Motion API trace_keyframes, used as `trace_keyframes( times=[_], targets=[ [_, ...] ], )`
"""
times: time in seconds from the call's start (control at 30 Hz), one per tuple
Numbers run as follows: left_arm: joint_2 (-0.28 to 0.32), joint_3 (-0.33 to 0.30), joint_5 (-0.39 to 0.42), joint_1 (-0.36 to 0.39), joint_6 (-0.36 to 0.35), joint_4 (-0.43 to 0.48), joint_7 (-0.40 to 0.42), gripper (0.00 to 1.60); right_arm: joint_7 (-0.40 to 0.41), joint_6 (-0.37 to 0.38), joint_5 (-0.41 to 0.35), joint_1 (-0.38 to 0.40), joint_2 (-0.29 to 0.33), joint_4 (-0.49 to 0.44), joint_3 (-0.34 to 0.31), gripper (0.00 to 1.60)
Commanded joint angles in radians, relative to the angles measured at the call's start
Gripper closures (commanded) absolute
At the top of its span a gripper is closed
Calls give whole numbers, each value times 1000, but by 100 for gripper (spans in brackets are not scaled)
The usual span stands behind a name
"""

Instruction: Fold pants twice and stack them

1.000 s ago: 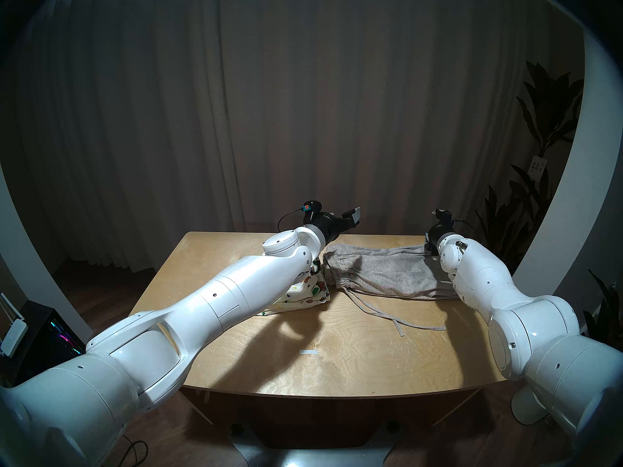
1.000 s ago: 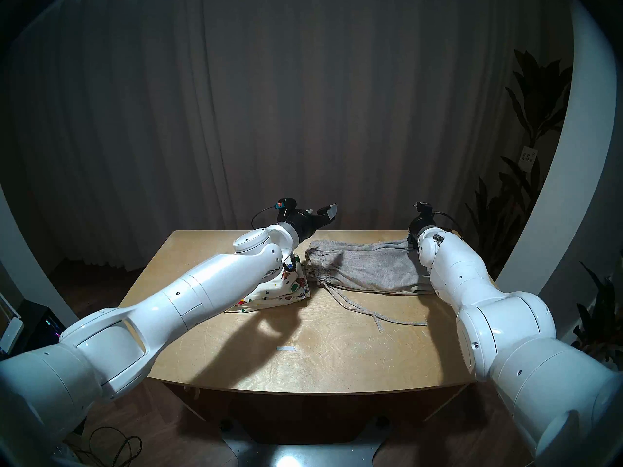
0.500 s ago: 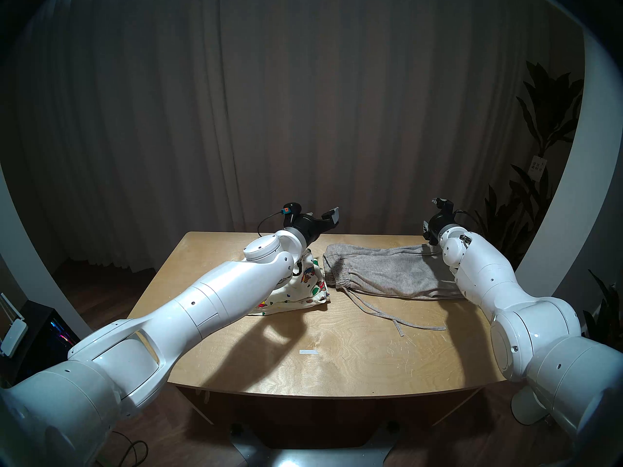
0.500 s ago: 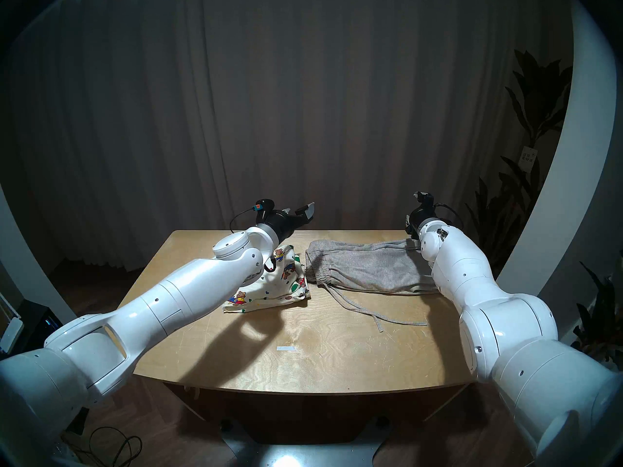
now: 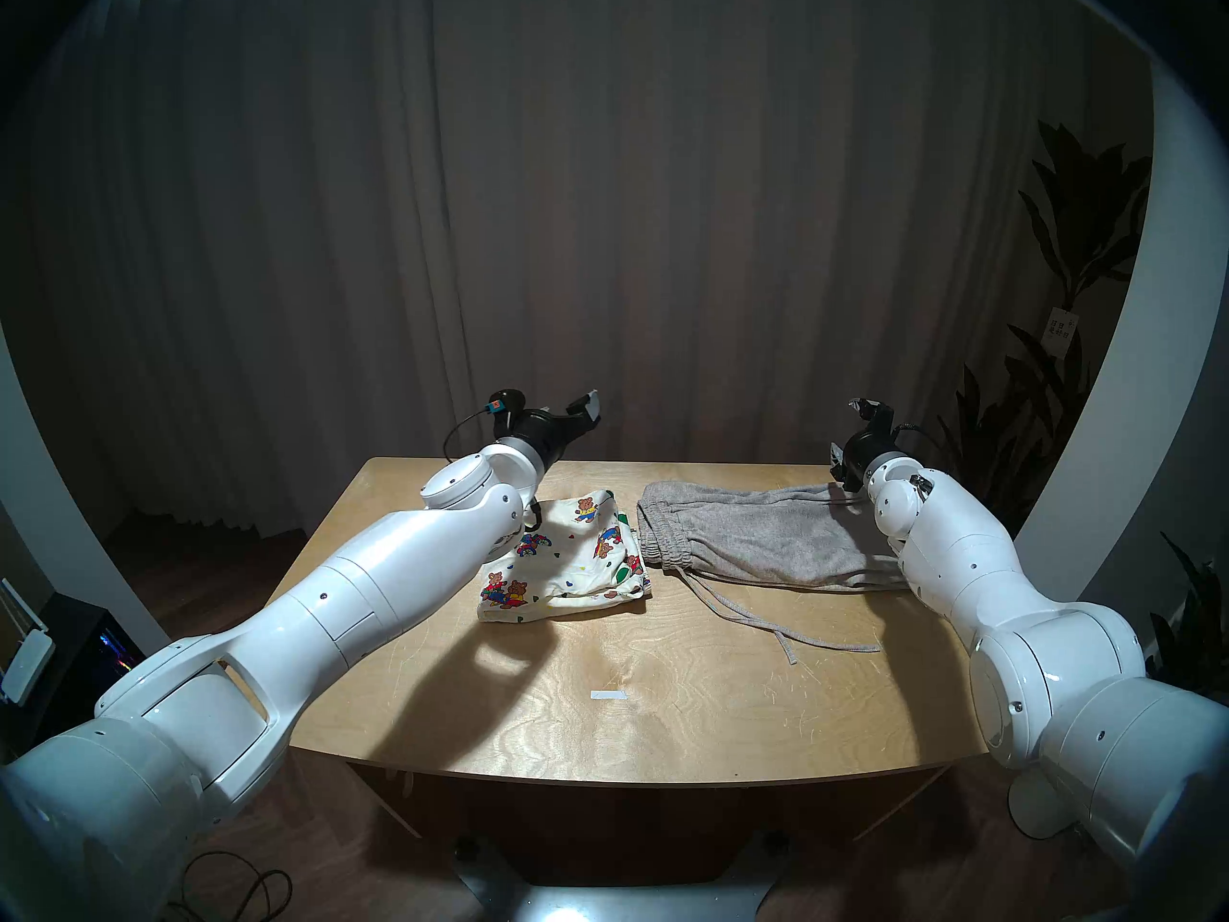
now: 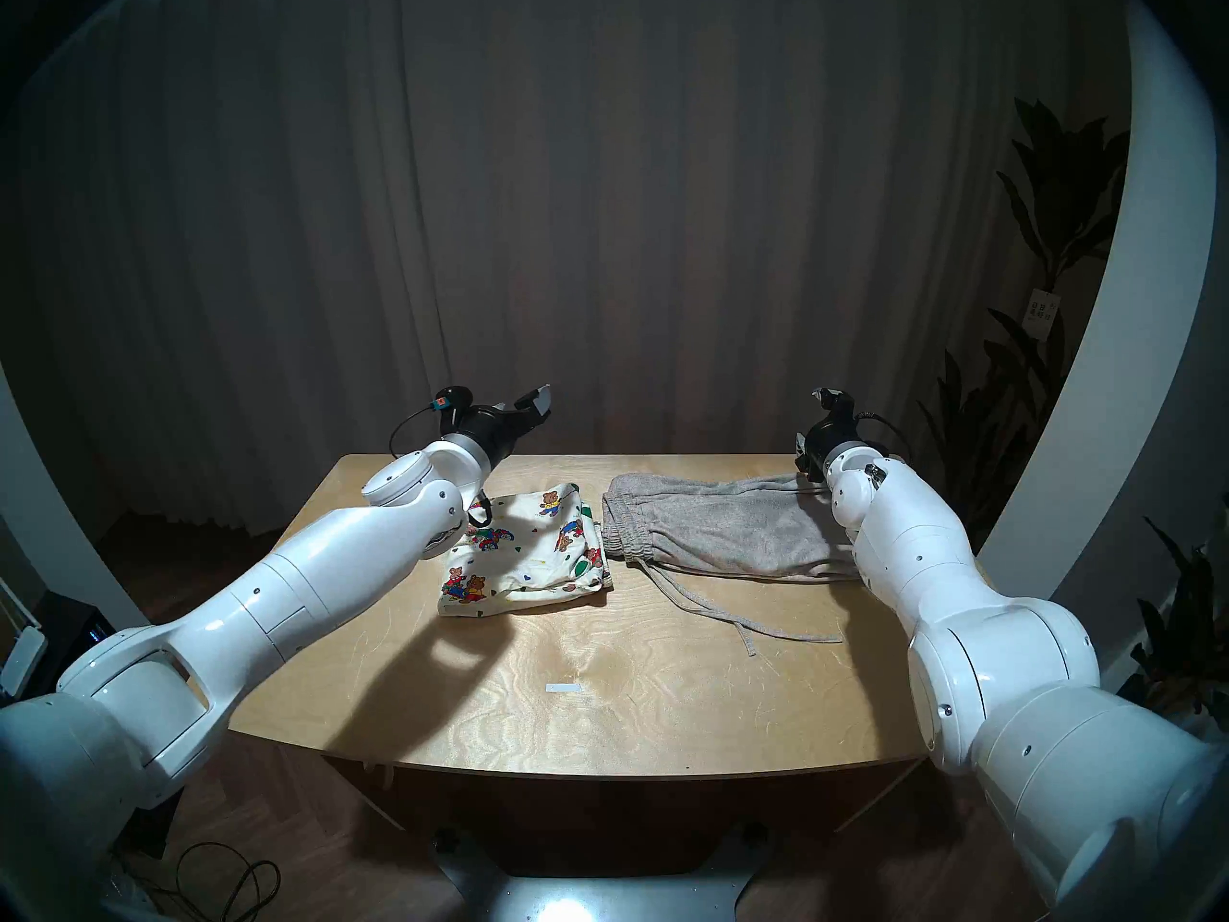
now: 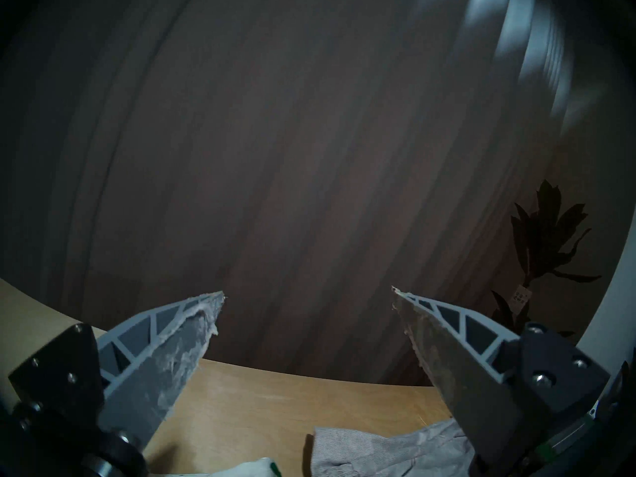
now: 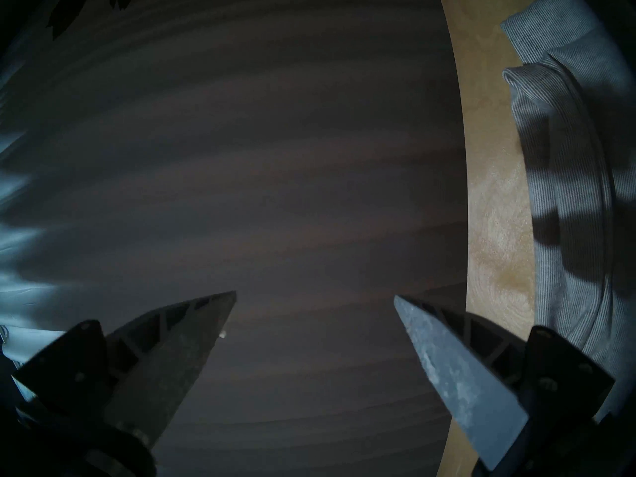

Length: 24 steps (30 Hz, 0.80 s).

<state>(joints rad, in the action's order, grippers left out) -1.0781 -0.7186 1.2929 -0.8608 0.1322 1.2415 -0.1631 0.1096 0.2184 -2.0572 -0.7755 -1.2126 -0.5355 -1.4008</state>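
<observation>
Left pincer (image 7: 307,295): jaws wide apart, empty, level above the bench (image 5: 665,721) rear.
Right pincer (image 8: 315,295): spread wide, empty.
Bear-print shorts (image 5: 572,561): folded, touching the grey shorts (image 5: 765,535), not stacked.
Risk: the trailing drawstring (image 5: 765,624) could snag in folding.
Writing: none legible.

The room is dim, with light falling from above and behind the robot onto the table (image 5: 598,721), where it leaves a pale sheen on the wood and hard dark shadows of both arms. The curtain (image 5: 598,202) behind stays murky, and every view bends at the edges into a dark fisheye rim. Both wrist views are dark and smeared with streaky blur across the curtain, though the fingers (image 7: 165,359) stay sharp.
</observation>
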Motion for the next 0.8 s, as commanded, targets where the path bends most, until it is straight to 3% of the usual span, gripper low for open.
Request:
trace_keyframes(
  times=[0.0,0.4,0.77],
  targets=[
    [54,-48,26,-13,24,24,-8,0,8,20,-10,-15,5,-47,-6,0],
    [111,-99,72,-37,40,45,-37,0,8,48,-29,-69,19,-88,-21,0],
    [119,-127,133,-64,44,71,-51,0,7,65,-45,-127,39,-117,-37,0]
  ],
)
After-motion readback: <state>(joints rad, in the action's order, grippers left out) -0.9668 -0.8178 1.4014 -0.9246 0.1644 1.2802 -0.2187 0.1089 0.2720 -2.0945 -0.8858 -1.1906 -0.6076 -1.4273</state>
